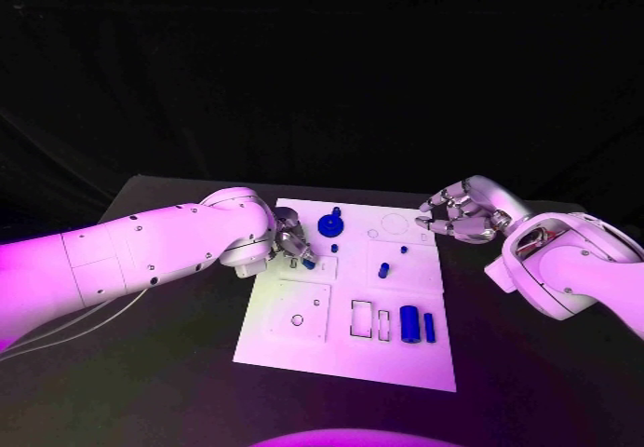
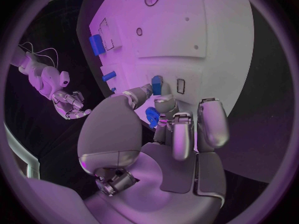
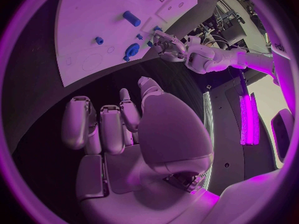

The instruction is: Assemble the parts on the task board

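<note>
pinching a blue part (image 2: 157,85), left robot hand (image 1: 291,244) seemingly, right robot hand (image 1: 461,212) curled empty

Matt white task board (image 1: 352,345) with smooth surface, glossy blue plastic parts (image 1: 409,324), shiny metal-looking left hand (image 1: 291,239), glossy white arm shell (image 1: 148,247), matt black table (image 1: 537,372)

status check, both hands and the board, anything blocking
Left hand over task board, fingers pinching a small blue part. Right hand off the board's far right corner, curled, holding nothing. Nothing in the way.
</note>
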